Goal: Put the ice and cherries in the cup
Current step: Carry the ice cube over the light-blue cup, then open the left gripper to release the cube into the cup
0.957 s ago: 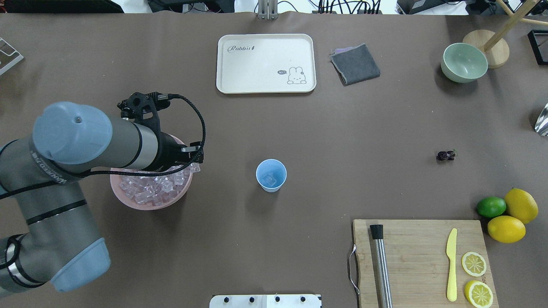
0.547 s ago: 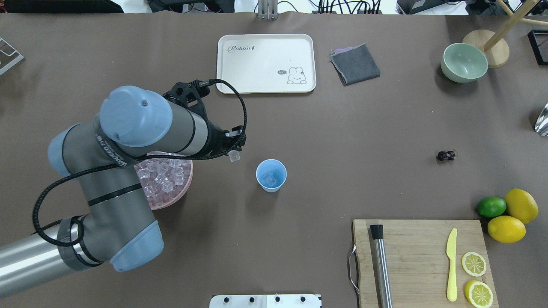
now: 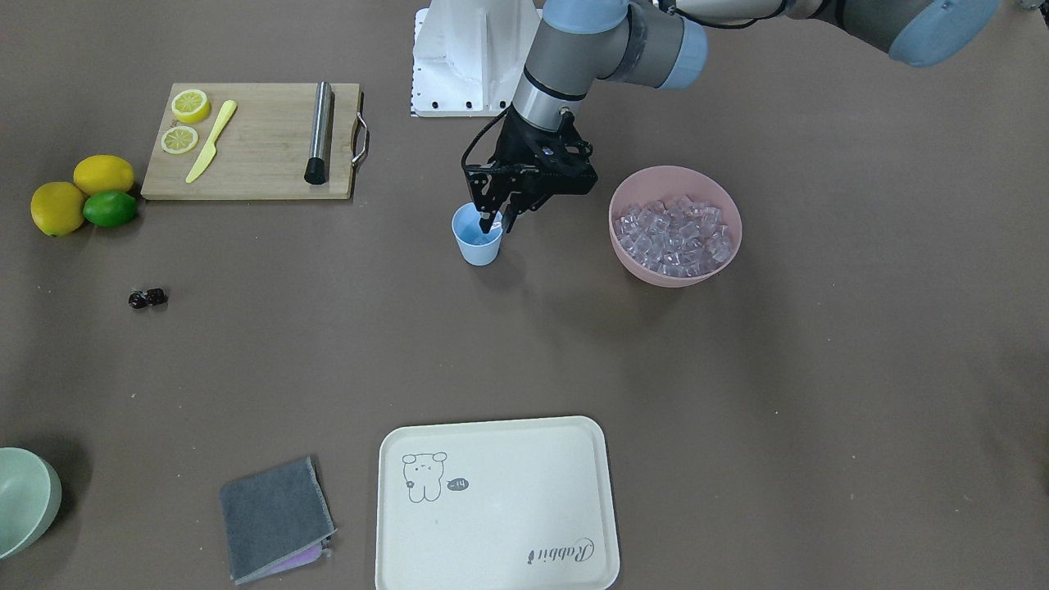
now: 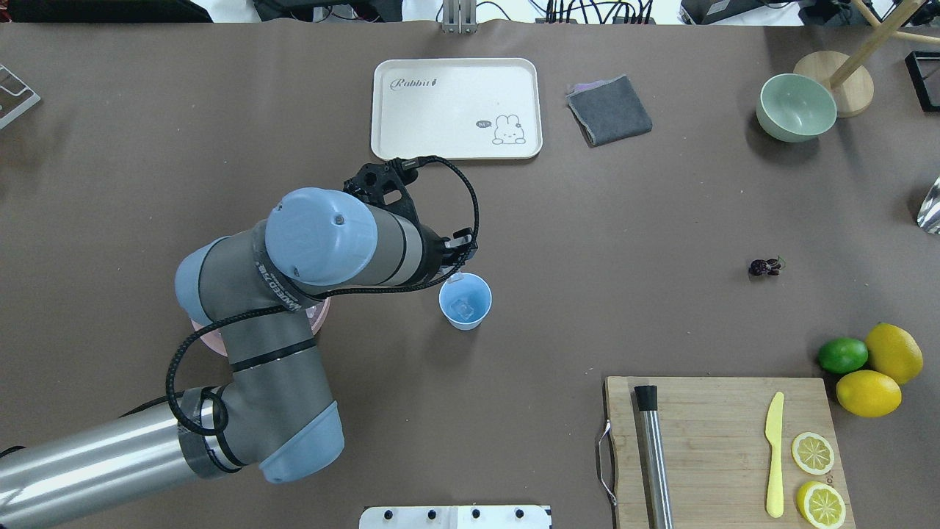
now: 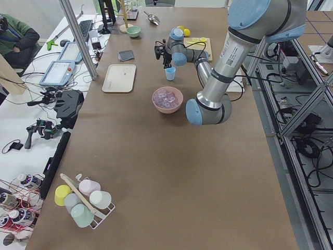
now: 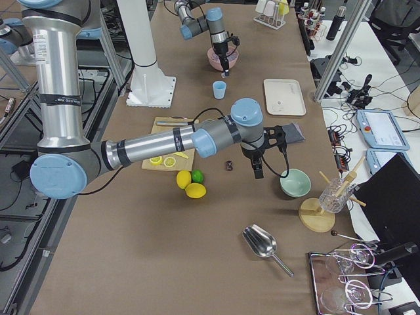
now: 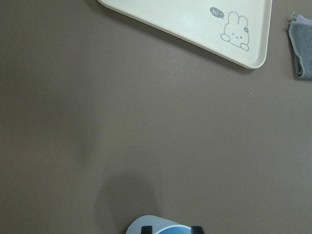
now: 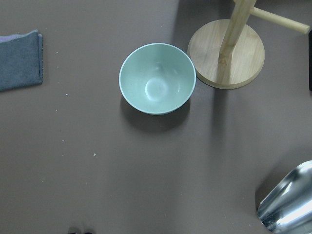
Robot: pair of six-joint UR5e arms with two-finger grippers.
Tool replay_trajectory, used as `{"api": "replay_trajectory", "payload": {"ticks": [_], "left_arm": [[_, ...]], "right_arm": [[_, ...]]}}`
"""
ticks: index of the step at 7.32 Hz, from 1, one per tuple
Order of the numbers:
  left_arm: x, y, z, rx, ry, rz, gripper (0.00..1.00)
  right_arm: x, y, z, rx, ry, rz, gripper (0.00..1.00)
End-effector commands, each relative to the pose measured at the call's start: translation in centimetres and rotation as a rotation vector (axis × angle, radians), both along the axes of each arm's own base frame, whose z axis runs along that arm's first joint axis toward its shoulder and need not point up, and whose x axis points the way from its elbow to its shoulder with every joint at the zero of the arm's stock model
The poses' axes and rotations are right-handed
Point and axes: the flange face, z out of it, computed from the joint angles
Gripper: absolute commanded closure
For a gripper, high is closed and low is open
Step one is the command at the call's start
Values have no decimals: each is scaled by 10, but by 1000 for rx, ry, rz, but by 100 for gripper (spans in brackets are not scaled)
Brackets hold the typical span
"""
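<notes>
Cup (image 3: 478, 248) positioned directly below left end effector (image 3: 494, 223)
An ice cube (image 4: 458, 279) is held between narrowed fingers just above the mouth, toward its left rim.

light-blue cup (image 4: 481, 300), pink bowl (image 3: 675, 180), dark maroon cherries (image 4: 764, 267), cream rabbit-print tray (image 4: 455, 110)

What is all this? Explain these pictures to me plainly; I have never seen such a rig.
This is a two-armed robot at a table; each arm ends in a two-finger gripper. Two pictures look down on the table, from behind and from in front of the robot; two look from the table's ends; two come from wrist cameras. The left gripper hangs over the cup, beside a pink bowl of ice; whether it holds a cube is unclear. The cherries lie apart. The right gripper hovers near a green bowl.
</notes>
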Motion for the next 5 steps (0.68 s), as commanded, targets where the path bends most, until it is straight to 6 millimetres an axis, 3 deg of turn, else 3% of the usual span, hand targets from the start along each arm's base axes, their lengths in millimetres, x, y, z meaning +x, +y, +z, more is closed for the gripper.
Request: {"api": "replay_trajectory", "payload": {"ticks": [1,2,3,4,5], "left_arm": [[23,19,-1,22,-3,-4,100],[23,20,0,26,-6,-1,78],[22,20,3,27,-10,-3,22],[22,20,5,35,-18,4,3],[22,20,9,34,-24,3,3]], "right_arm": [[0,0,-1,6,-1,0,0],[0,0,0,4,0,0,0],[0,0,-1,6,-1,0,0],[0,0,1,3,0,0,0],[0,0,1,3,0,0,0]]}}
